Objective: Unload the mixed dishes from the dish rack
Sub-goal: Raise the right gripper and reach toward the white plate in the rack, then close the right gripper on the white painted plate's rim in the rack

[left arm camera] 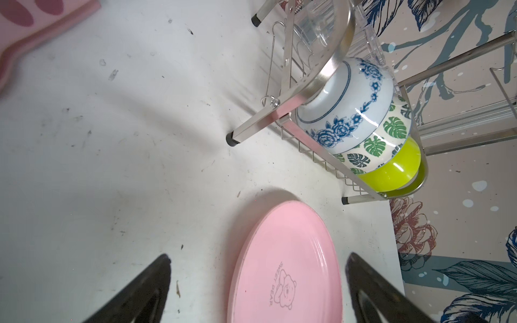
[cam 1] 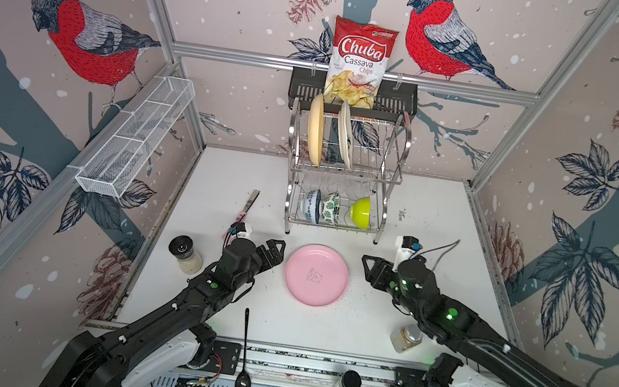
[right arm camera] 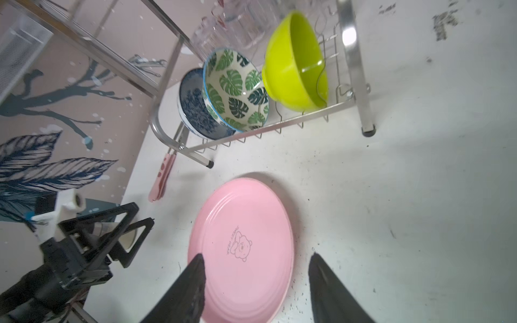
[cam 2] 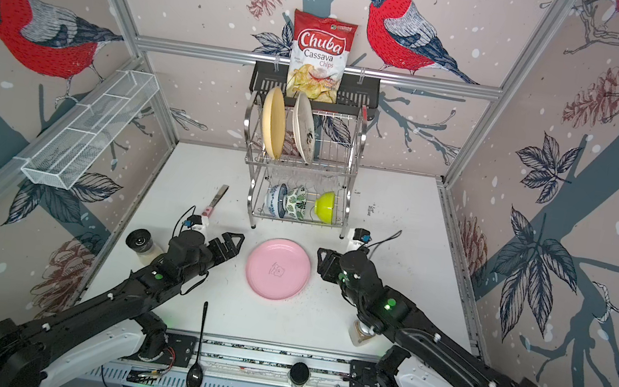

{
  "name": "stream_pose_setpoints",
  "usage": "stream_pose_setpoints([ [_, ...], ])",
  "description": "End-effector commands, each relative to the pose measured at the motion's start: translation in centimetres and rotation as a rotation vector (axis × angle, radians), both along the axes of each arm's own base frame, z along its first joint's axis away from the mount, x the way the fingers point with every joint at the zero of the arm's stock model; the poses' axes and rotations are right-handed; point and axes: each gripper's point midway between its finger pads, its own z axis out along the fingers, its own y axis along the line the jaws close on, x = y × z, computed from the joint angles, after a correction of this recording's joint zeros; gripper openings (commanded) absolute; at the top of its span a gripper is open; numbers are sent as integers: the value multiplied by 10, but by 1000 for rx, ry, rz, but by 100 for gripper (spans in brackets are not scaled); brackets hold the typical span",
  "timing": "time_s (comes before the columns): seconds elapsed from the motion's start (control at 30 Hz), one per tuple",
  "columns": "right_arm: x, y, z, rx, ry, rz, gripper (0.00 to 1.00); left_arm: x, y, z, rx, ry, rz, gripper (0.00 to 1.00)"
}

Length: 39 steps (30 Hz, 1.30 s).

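A: Looks plain on the pink plate (cam 1: 316, 274), apart from a thin bear outline and lettering mid-face?
B: Yes. Gleams silver toward 12 o'clock: dish rack (right arm camera: 359, 84).
A: Upper tier?
B: Pale yellow plate (cam 1: 315, 130) toward 9 o'clock, cream plate (cam 2: 303, 128) with dark doodles toward 3.
A: Below?
B: From 9 to 3 o'clock: blue-floral bowl (cam 1: 312, 205) on white, green-leaf bowl (cam 1: 331, 207) on cream, lime green bowl (cam 1: 361, 212), unpatterned.

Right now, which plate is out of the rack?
The pink plate, lying flat on the table; the yellow plate and cream plate stand on edge in the dish rack.
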Motion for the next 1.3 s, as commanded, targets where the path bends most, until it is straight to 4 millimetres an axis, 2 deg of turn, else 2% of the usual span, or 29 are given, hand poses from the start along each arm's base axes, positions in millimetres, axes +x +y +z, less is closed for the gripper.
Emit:
stream_pose_setpoints([
  [0.0,-4,-24,20,-32,-77,-45,60,9,-7,19,-4,-66,-31,96],
  [0.13,-8,-33,71,10,-193,-37,60,14,-8,24,18,-69,-37,96],
  [0.27,-7,-28,121,12,-290,-10,60,18,-10,26,11,-71,-39,96],
  [0.37,-1,-10,155,-9,-362,35,59,20,-9,27,15,-74,-36,96],
  [0.53,26,29,197,-106,-463,75,55,22,-7,27,23,-75,-35,96],
  [0.63,48,46,211,-173,-500,57,55,20,-9,24,14,-58,-51,96],
  [0.8,71,76,237,-223,-586,112,56,17,-11,19,23,-27,-75,96],
  [1.13,151,121,257,-330,-599,179,57,16,-10,23,50,-30,-95,96],
  [1.27,177,139,257,-355,-600,201,57,15,-9,27,64,-35,-102,96],
])
